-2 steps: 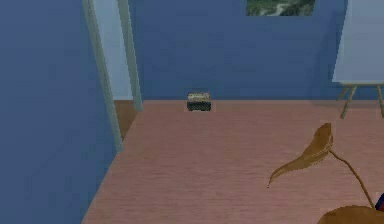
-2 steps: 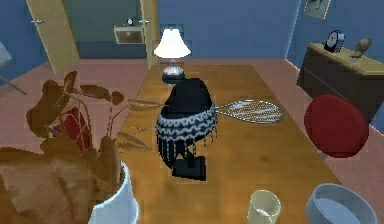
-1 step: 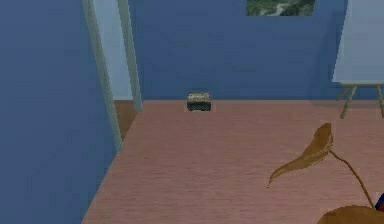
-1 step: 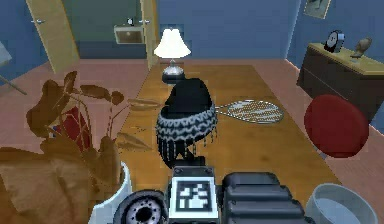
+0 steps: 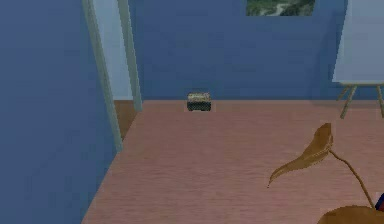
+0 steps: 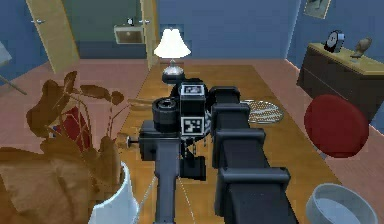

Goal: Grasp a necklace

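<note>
Necklace id uncertain: thin beaded strands show in the arm side view, at and below the gripper [image 6: 160, 112]. Gripper spread cannot be told, nor whether anything is held. Risk: reach clips lamp [image 6: 172, 43] or plant [image 6: 70, 110]; thin loop slips from the grip. Long axis looks to run down the view; no distinct pointing end

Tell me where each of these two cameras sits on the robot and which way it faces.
Forward view: on the robot, facing ahead and slightly down over the floor to a blue wall, a doorway and a small dark box.
Arm side view: on the robot's body, facing sideways over a wooden table with a lamp; the arm and end effector show.
Shared: probably the brown-leaved plant.
</note>
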Controlling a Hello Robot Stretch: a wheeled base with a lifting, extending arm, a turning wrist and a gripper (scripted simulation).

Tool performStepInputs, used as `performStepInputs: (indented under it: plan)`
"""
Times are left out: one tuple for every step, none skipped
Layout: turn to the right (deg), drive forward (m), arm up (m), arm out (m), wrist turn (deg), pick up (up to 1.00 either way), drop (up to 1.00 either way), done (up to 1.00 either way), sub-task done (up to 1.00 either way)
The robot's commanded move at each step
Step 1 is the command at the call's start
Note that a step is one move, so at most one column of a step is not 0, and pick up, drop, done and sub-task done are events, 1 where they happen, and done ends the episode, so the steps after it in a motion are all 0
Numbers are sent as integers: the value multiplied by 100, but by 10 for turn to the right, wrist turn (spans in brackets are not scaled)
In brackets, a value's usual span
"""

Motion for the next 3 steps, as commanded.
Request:
performStepInputs:
  plan:
    - [0,0,0,0,450,0,0,0,0]
    - [0,0,0,0,450,0,0,0,0]
    - [0,0,0,0,450,0,0,0,0]
